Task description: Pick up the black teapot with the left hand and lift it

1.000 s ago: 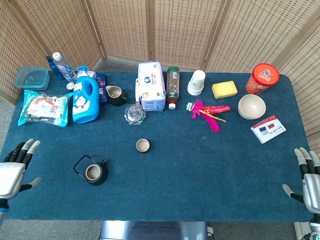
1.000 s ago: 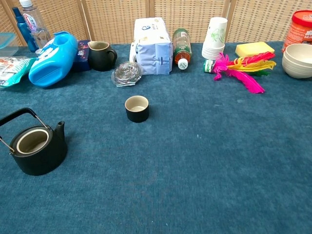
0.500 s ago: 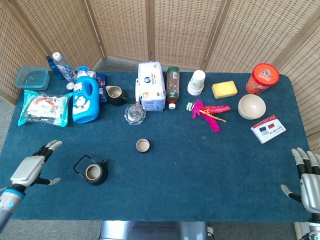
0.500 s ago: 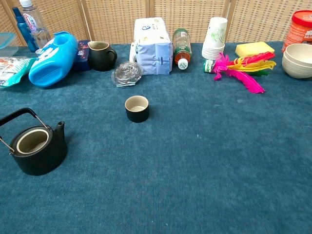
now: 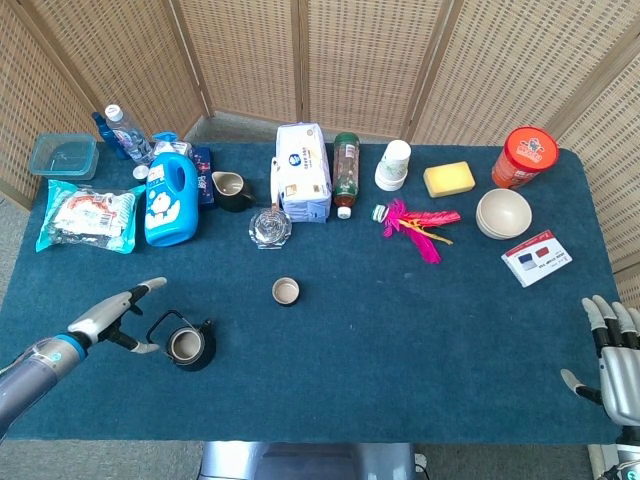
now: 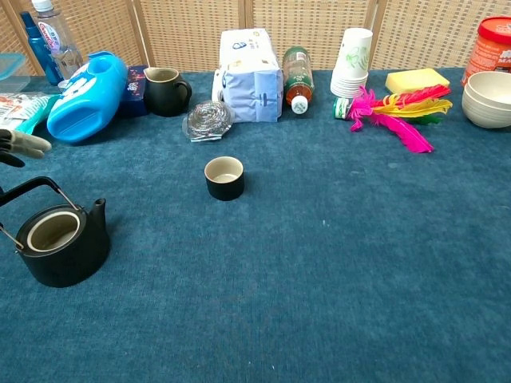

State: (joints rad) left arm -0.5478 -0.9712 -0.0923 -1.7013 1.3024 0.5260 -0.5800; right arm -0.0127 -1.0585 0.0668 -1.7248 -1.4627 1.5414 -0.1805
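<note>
- The black teapot (image 5: 187, 346) sat on the blue tabletop (image 5: 400, 320) near the robot's front-left corner, lid off, with its wire handle (image 5: 165, 325) standing up and leaning toward the left side.
- The left hand (image 5: 112, 314) was just to the left of the pot, really close but not touching as far as I could see. So the pot lay straight to the hand's right, and the handle was the nearest bit of it.
- That hand was wide open and empty, with the fingers stretched out to the right and slightly toward the back of the table and the thumb poking toward the pot.
- In the chest view only the fingertips (image 6: 24, 144) showed at the left edge, above and behind the handle loop.
- The pot's spout pointed to the right, away from the hand, so my guess is the handle is the obvious thing to go for.
- The right hand (image 5: 615, 365) was way off at the far right edge, fingers apart, holding nothing. No contest on which one's nearer.
- A small cup (image 5: 286, 291) sat a bit behind and to the right of the pot, well out of the way.
</note>
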